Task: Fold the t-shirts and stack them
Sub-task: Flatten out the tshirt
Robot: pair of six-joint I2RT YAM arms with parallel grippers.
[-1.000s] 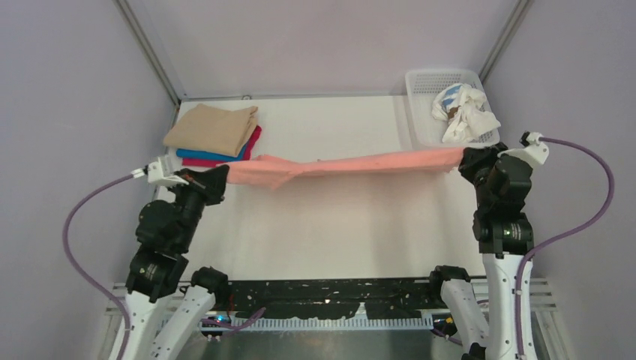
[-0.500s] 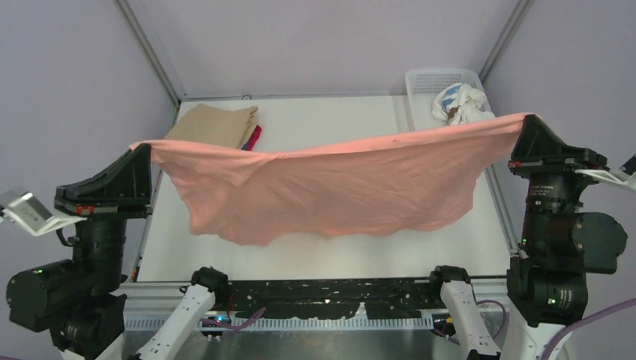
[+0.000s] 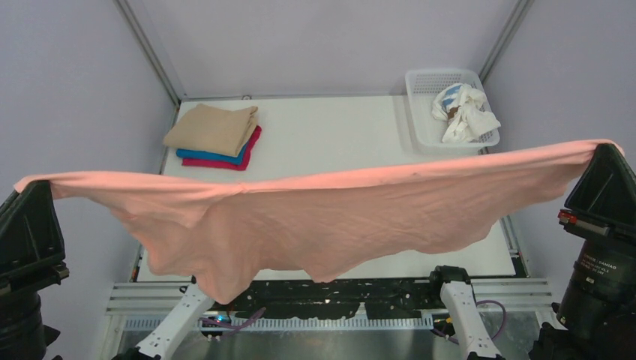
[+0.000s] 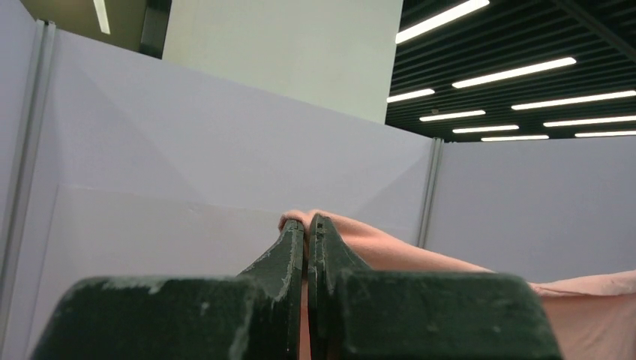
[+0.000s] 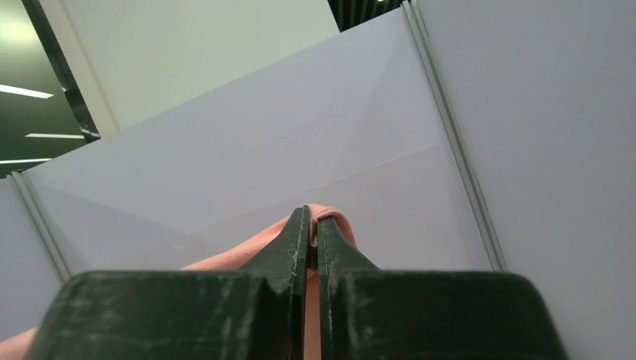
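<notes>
Presently, 1 pink t-shirt (image 3: 330,214) hung spread aloft, with the left gripper (image 4: 306,227) and right gripper (image 5: 313,216) each clamped on its top edge. Step, seemingly: spreading — next likely called for laying it flat on the table (image 3: 330,127).

Top: fixed high behind arm bases (image 3: 450,279), looking down over tabletop (image 3: 330,139). Wrists: tight behind left claw (image 4: 306,234) and right claw (image 5: 313,225), aimed upward at walls (image 5: 300,135). Shared everywhere: salmon-pink t-shirt (image 3: 337,217).

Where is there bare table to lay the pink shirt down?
The far middle of the table is bare, between the folded stack on the left and the basket on the right. Those two far corners are crowded. The near half is mostly hidden behind the hanging pink shirt.
</notes>
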